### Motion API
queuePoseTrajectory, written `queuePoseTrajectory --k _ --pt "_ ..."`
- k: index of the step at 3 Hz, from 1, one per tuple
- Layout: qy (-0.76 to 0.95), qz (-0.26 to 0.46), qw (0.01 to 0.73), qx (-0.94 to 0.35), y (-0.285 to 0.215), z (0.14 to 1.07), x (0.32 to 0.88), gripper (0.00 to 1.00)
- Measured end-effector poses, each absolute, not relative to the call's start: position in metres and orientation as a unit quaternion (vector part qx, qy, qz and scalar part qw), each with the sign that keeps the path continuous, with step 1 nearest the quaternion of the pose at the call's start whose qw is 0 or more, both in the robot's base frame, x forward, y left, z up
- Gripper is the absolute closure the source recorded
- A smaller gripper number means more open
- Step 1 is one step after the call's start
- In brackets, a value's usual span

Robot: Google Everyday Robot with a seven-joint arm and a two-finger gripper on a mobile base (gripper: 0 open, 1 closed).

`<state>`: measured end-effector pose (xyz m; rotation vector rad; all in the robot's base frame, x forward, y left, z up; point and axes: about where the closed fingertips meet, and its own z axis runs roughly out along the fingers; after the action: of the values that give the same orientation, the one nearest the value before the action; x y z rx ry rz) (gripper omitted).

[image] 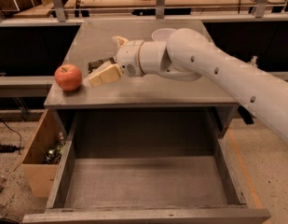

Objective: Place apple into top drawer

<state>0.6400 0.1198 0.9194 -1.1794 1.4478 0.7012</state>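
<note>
The red-orange apple (68, 77) sits at the front left corner of the grey cabinet top (148, 90). My gripper (110, 59) is just to the right of the apple, above the cabinet top, with its cream fingers (102, 75) pointing left toward it. The fingers are spread open and hold nothing; the lower fingertip is a short gap from the apple. The top drawer (148, 183) is pulled fully out below the cabinet top and has nothing in it.
A flat black object (98, 64) lies on the cabinet top between my fingers. A white bowl (162, 33) stands at the back, partly behind my arm. A brown cardboard box (38, 164) with clutter stands on the floor left of the drawer.
</note>
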Motion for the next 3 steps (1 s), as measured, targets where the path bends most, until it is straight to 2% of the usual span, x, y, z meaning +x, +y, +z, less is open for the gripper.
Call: queuePoseTrajectory --k 1,3 --pt "0.598 0.318 0.537 -0.503 0.161 0.911 0.637 0.00" --pt "0.600 0.332 0.514 -0.515 0.207 0.888 0.635 0.00"
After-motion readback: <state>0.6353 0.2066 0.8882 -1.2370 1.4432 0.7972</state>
